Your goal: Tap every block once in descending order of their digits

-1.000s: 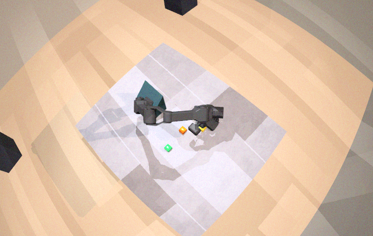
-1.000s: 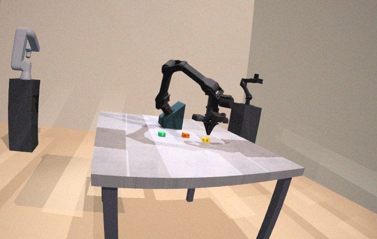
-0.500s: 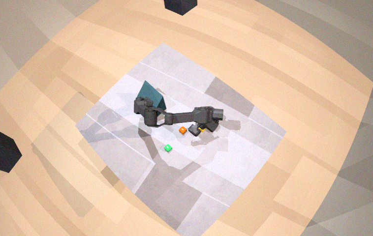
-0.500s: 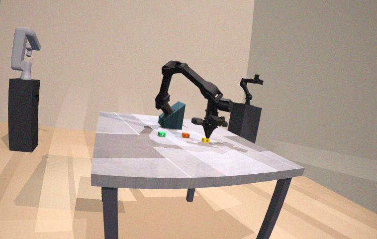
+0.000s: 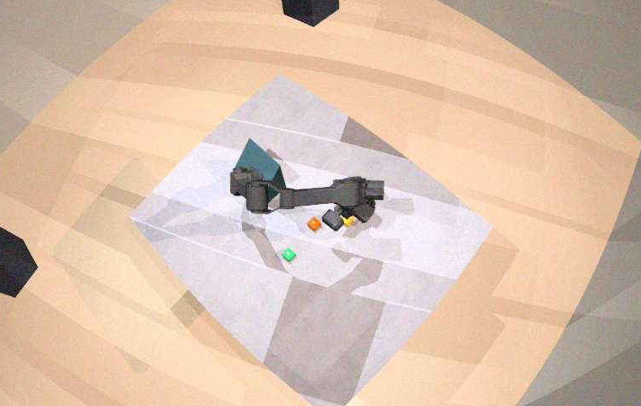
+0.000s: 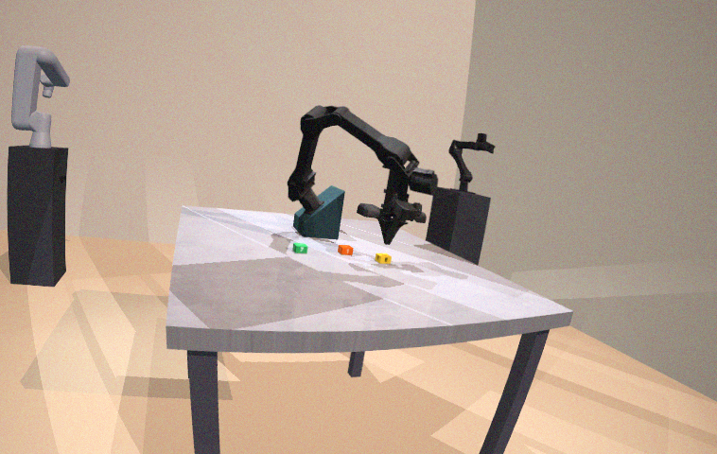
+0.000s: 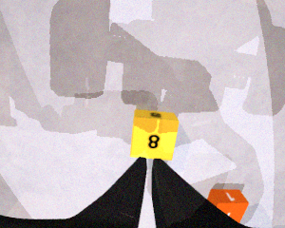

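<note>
End effector point(image 6: 387, 242) point(image 7: 149, 165) nearly pressed together, above the yellow block.
Its tips stand clear of the yellow block point(image 5: 347, 221) point(image 6: 382, 258) point(image 7: 153, 140), marked 8, on the bench point(image 6: 317, 339); the orange point(image 5: 314, 223) point(image 6: 345, 250) point(image 7: 228, 206) and green blocks point(image 5: 288, 254) point(image 6: 300, 248) lie apart.

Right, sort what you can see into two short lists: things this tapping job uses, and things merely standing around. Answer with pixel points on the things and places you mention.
Part of the job:
- yellow block point(image 5: 347, 221) point(image 6: 382, 258) point(image 7: 154, 138)
- orange block point(image 5: 313, 224) point(image 6: 345, 250) point(image 7: 228, 206)
- green block point(image 5: 288, 254) point(image 6: 300, 248)
- black arm with its jaws

Just standing around:
- pale grey arm point(image 6: 25, 90) on its dark pedestal
- small black arm point(image 6: 463, 165) behind the table
</note>
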Action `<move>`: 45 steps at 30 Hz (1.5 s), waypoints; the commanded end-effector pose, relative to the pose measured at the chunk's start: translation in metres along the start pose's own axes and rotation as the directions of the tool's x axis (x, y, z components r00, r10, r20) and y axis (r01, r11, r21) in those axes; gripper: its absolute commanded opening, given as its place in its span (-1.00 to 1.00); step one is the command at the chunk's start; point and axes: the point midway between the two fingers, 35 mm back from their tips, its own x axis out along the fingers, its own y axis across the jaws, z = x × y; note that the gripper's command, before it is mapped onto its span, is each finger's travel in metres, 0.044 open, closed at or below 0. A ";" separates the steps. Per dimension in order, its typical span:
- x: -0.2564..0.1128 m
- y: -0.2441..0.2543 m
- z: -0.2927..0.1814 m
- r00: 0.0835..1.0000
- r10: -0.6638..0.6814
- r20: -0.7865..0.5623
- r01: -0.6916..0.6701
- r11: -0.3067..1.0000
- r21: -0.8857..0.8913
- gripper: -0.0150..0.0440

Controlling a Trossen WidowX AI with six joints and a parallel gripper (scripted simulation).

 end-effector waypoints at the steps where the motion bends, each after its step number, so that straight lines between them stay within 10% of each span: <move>1: -0.052 0.003 0.003 1.000 0.015 0.014 -0.015 1.000 0.008 -0.42; 10: -0.078 -0.010 0.002 1.000 0.017 0.014 -0.017 1.000 0.007 -0.42; 26: -0.072 -0.226 -0.065 1.000 0.003 0.009 -0.003 1.000 0.004 -0.42; 36: -0.069 -0.227 -0.066 1.000 0.003 0.009 -0.003 1.000 0.004 -0.42; 45: 0.009 -0.228 -0.066 1.000 -0.001 0.009 0.001 1.000 0.005 -0.42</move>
